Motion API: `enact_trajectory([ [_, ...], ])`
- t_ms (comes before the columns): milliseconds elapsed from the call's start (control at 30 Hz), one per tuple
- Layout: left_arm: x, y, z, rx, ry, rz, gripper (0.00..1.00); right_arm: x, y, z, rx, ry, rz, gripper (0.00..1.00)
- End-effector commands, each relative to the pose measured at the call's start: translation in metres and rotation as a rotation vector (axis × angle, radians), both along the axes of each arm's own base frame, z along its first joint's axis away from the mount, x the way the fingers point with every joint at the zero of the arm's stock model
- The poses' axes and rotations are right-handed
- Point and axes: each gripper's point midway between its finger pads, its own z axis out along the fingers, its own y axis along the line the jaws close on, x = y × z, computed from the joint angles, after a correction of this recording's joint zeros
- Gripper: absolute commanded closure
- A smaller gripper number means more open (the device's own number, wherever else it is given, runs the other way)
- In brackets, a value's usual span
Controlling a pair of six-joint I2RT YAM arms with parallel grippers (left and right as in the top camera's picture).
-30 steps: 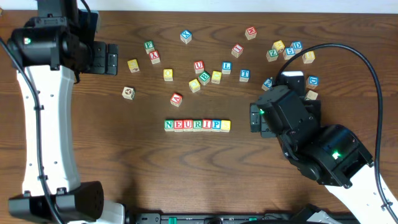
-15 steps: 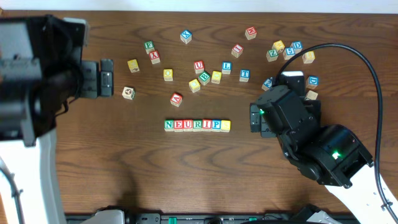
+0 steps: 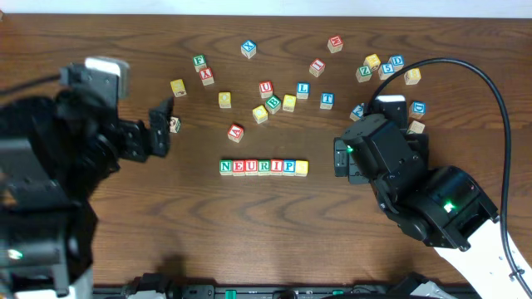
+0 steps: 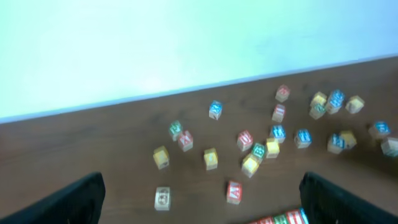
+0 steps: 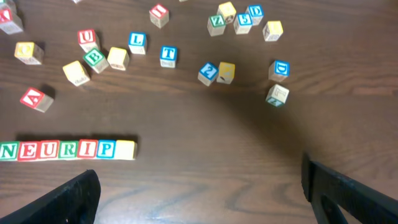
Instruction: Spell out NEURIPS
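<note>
Seven wooden cubes stand in a straight row [image 3: 263, 167] at the table's middle, reading N, E, U, R, I, P and then a plain yellow face [image 5: 125, 149]. In the right wrist view the row [image 5: 67, 150] lies at the left. Only part of it [image 4: 283, 219] shows in the blurred left wrist view, at the bottom edge. My left gripper [image 3: 160, 127] hangs open left of the row, above a pale cube [image 3: 172, 124], holding nothing. To the right of the row my right gripper [image 3: 339, 158] is open and empty, its fingers [image 5: 351, 193] wide over bare wood.
Several loose letter cubes lie scattered behind the row, among them a red A cube [image 3: 236, 131], a blue L cube [image 3: 302, 88] and a cluster at the back right [image 3: 382, 66]. The right arm's body [image 3: 424, 195] fills the front right corner.
My left arm has swung from the back left corner forward and to the right, bringing its gripper nearer the row. The right arm and the cubes have not moved.
</note>
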Motion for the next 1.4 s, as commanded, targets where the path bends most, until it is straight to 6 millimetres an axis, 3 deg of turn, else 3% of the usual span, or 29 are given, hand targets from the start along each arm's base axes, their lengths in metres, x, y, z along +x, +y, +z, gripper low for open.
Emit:
enact_trajectory([
  [0, -0.004, -0.013, -0.021, -0.027, -0.075, -0.069, 0.02, 0.0, -0.004, 0.003, -0.012, -0.012, -0.005, 0.01],
  [367, -0.025, -0.015, -0.077, -0.001, -0.411, -0.083, 0.02, 0.0, -0.004, 0.003, -0.012, -0.012, -0.005, 0.01],
  [667, -0.045, -0.009, -0.108, 0.032, -0.641, -0.056, 0.02, 0.0, -0.004, 0.003, -0.012, -0.012, -0.005, 0.01],
  [1133, -0.057, 0.008, -0.14, 0.07, -0.734, 0.031, 0.02, 0.0, -0.004, 0.003, -0.011, -0.012, -0.005, 0.01],
  [1367, -0.047, 0.01, -0.18, 0.05, -0.57, 0.033, 0.02, 0.0, -0.004, 0.003, -0.012, -0.012, -0.005, 0.01],
])
